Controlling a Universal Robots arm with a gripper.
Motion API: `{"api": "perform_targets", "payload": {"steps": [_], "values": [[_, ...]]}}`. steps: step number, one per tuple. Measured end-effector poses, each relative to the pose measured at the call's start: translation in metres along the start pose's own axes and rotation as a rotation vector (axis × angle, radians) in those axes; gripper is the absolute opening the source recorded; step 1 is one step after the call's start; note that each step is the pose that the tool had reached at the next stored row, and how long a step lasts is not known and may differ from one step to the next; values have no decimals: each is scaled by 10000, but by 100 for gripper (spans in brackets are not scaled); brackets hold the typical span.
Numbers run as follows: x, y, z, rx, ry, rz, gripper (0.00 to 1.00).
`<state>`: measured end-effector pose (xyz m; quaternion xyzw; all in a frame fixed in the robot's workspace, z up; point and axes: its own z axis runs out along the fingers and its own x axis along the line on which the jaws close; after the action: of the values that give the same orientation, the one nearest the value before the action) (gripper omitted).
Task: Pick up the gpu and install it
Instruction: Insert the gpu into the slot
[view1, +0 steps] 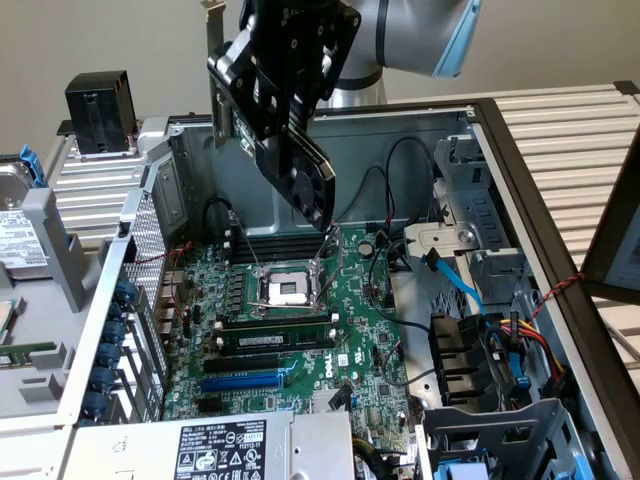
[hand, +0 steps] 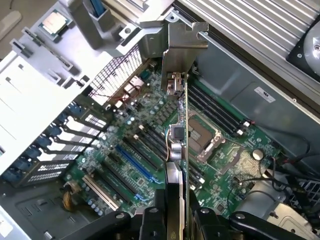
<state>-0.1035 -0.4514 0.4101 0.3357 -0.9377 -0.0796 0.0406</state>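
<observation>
We have the pincer (view1: 287, 105) clamped on the gpu (view1: 305, 175), which hangs tilted in the air above the motherboard (view1: 300, 340) inside the open case. Lowered at this angle, its edge could miss the blue slot (view1: 245, 380) and strike the CPU socket (view1: 287, 290).

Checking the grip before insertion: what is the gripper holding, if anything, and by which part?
The gpu, pinched by the gripper across its two flat faces at the edge facing away from the motherboard; its metal bracket is free.
</observation>
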Motion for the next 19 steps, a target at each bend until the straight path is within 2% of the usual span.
{"api": "perform_targets", "payload": {"steps": [9, 15, 19], "values": [[0, 0, 2, 52, 274, -1627, 27], [0, -1, 2, 113, 426, -2702, 27], [-1, -1, 2, 116, 516, -3357, 27]]}}
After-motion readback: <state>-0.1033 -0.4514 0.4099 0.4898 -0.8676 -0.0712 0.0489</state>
